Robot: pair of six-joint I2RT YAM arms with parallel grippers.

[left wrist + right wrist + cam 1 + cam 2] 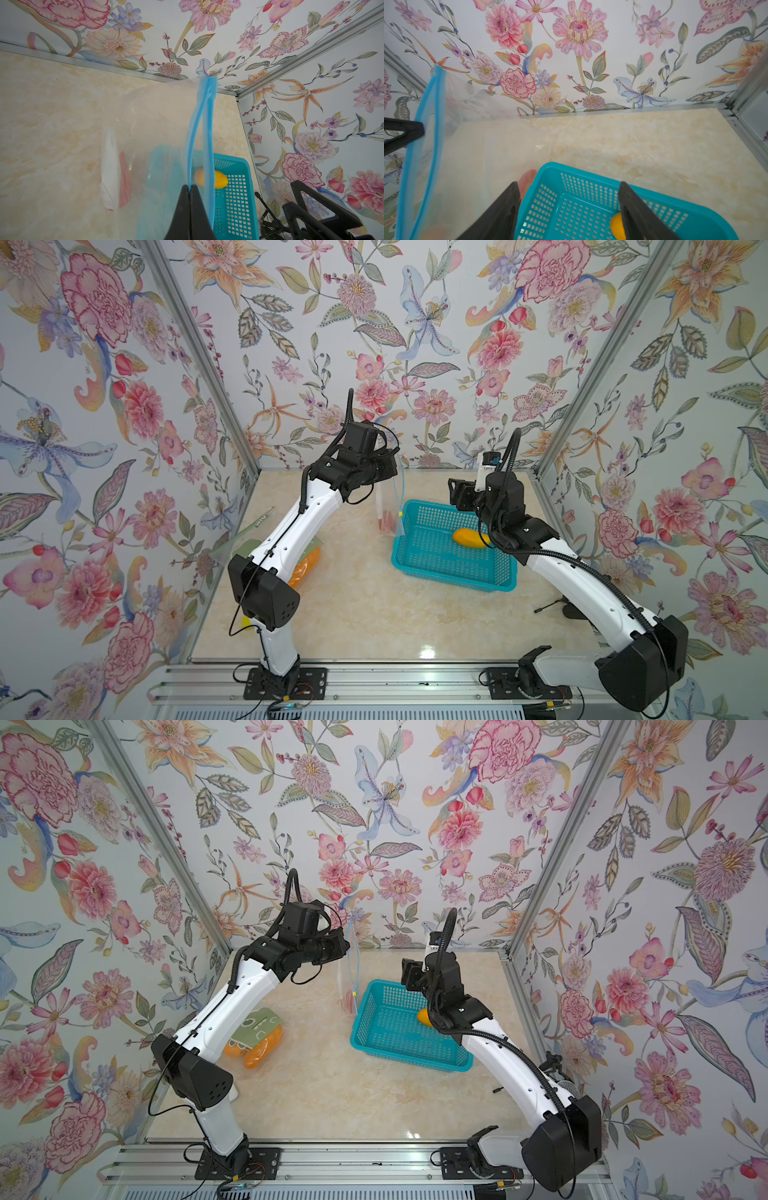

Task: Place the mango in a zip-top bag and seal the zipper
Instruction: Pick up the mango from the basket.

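Your left gripper (190, 188) is clamped on the clear blue-zippered plastic bag (158, 116), mid-frame. Your right gripper (568, 185) gapes empty over the teal perforated basket (432, 551) holding the oval yellow mango (467, 538).

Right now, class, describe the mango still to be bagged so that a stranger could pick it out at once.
On the marble-look table, find the teal mesh basket on the robot's right. The mango is the yellow-orange oval lying loose on its floor. Unlike the orange fruits beside the left arm, which seem wrapped in plastic, it lies bare and alone.
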